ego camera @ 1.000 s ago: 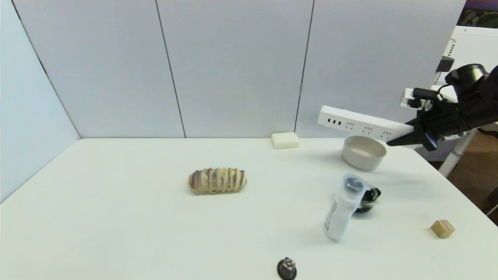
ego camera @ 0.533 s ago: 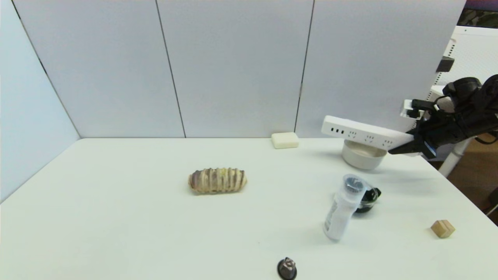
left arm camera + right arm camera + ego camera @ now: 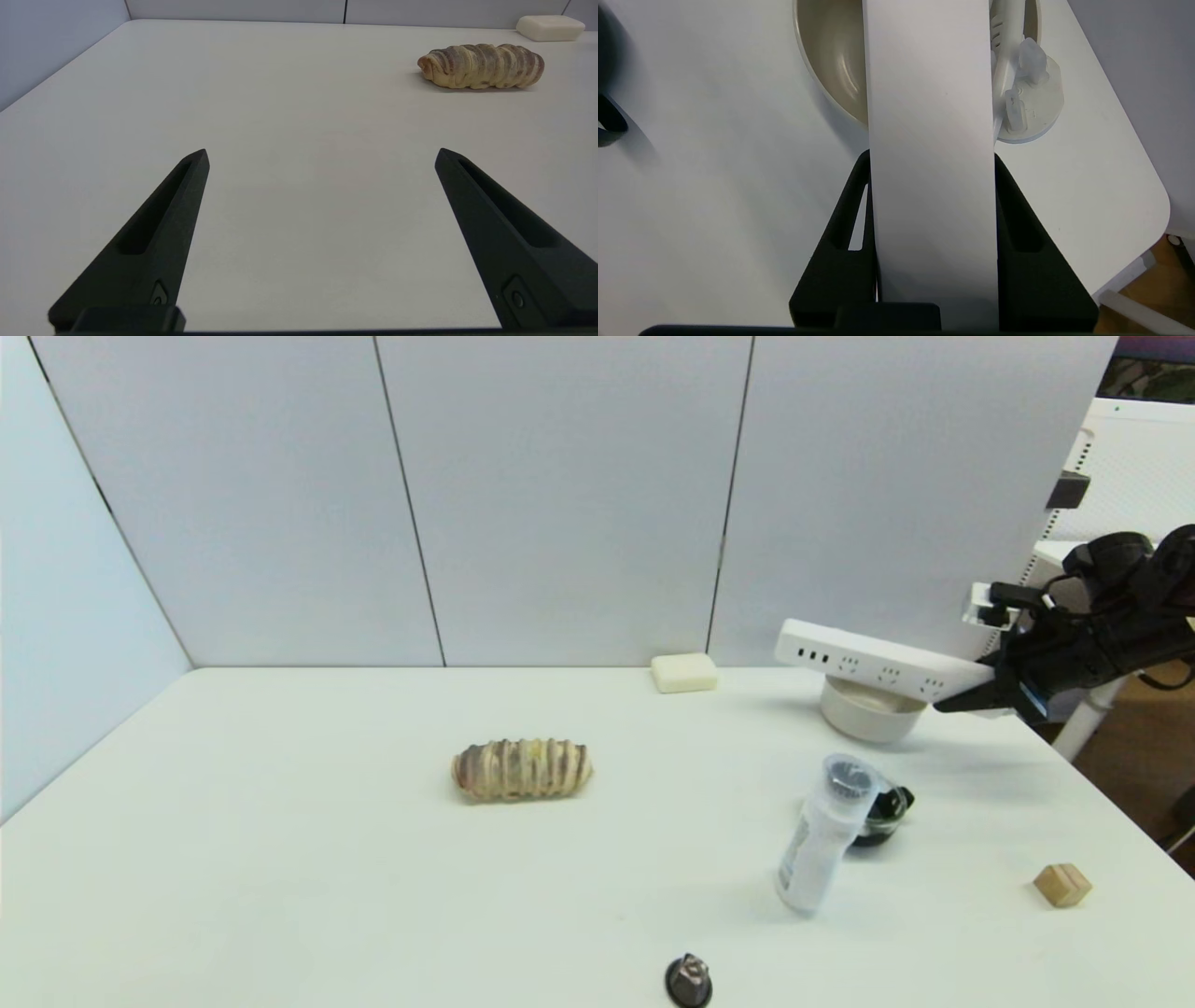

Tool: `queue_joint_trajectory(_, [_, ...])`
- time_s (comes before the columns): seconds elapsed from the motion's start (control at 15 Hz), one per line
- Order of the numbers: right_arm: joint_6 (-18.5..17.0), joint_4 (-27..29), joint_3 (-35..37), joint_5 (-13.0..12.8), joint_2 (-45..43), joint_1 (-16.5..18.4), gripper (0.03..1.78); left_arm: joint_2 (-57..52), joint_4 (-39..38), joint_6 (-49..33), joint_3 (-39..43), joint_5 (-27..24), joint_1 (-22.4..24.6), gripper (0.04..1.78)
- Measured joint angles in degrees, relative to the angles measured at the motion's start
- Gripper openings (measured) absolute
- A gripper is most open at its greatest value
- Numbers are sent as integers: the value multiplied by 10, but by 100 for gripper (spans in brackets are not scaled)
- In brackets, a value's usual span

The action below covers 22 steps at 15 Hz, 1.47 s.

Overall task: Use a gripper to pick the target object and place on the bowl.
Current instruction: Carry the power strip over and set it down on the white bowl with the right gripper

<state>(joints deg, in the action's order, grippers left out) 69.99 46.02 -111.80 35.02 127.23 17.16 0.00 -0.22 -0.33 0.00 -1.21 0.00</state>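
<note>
My right gripper (image 3: pixel 971 695) is shut on one end of the long white power strip (image 3: pixel 878 665). The strip reaches out over the beige-white bowl (image 3: pixel 873 717) at the back right of the table, just above or on its rim; I cannot tell if they touch. In the right wrist view the strip's plain upper side fills the space between the black fingers (image 3: pixel 840 242) and crosses the bowl (image 3: pixel 829 60). Its white plug (image 3: pixel 1027 98) hangs beside the bowl. My left gripper (image 3: pixel 322 156) is open and empty, low over bare table.
A cream soap-like block (image 3: pixel 684 672) lies at the back wall. A bread roll (image 3: pixel 521 769) lies mid-table. A white bottle (image 3: pixel 822 840) leans by a small black glass dish (image 3: pixel 885 814). A wooden cube (image 3: pixel 1061 884) sits near the right edge, a small dark object (image 3: pixel 689 980) at the front.
My right gripper has lowered with the power strip and drawn slightly to the right, bringing the strip down close over the bowl. The left arm has not moved.
</note>
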Motion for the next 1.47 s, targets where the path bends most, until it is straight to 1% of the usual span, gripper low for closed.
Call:
queue_joint_trajectory(0.13, [0,0,0,9,1,0,62,0,0,0,0,0,0,171])
queue_joint_trajectory(0.27, [0,0,0,11,2,-1,62,0,0,0,0,0,0,171])
queue_joint_trajectory(0.73, [2,0,0,12,0,-4,62,0,0,0,0,0,0,171])
queue_joint_trajectory(1.13, [17,1,0,13,-1,-4,62,0,0,0,0,0,0,171])
queue_joint_trajectory(1.47, [17,1,0,11,-1,-5,62,0,0,0,0,0,0,171])
